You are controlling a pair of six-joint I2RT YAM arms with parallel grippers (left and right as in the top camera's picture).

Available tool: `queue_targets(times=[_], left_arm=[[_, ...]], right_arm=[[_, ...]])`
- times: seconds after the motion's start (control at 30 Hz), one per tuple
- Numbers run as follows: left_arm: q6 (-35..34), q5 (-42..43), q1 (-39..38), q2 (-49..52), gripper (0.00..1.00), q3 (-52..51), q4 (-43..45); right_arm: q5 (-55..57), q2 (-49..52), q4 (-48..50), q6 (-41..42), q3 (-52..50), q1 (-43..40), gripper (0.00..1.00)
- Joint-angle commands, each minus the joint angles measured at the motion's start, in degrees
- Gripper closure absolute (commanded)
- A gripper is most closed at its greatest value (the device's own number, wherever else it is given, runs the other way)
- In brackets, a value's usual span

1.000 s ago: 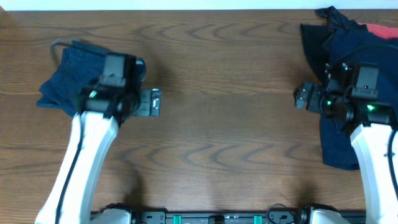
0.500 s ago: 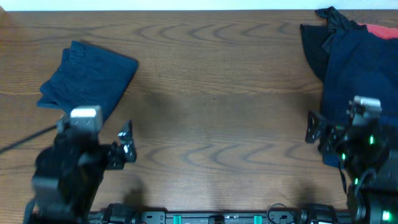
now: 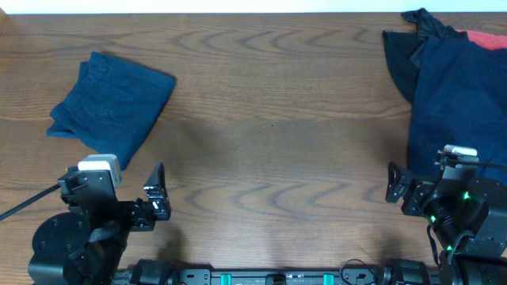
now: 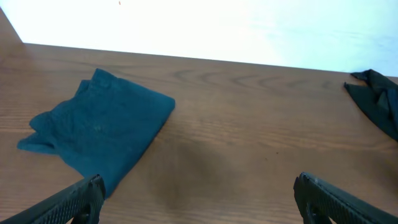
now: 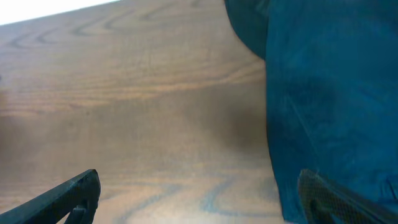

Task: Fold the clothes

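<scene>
The folded shorts [image 3: 111, 107] lie on the table's [image 3: 277, 119] far left, so they look done. The pile of clothes [image 3: 455, 95] waits far right. My left gripper [image 3: 157, 191] and right gripper [image 3: 394, 184] sit near the front edge, both wide and empty, ready.

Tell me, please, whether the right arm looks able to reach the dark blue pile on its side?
Probably yes: the right gripper is open and empty beside the dark blue pile, whose edge shows close in its wrist view; nothing lies between them.
</scene>
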Motion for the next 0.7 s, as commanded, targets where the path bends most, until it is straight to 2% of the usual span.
queue_targets(times=[0.0,0.07,0.2,0.4,0.67], left_arm=[[-0.5,0.1,0.2,0.0,0.02,-0.5,0.0],[-0.5,0.1,0.2,0.0,0.02,-0.5,0.0],[-0.5,0.1,0.2,0.0,0.02,-0.5,0.0],[-0.5,0.1,0.2,0.0,0.02,-0.5,0.0],[-0.5,0.1,0.2,0.0,0.02,-0.5,0.0]], right_arm=[[0.6,-0.3,-1.7,-0.6,-0.4,-0.3,0.01],[1.4,-0.3,-3.8,-0.6,-0.4,-0.3,0.01],[2.1,-0.3,-0.6,-0.7,-0.5,-0.3,0.01],[1.2,-3.6,13.3,-4.9,-6.5,1.8,0.01],[2.8,-17.9,35.8,-5.1,-26.0,6.4,0.01]])
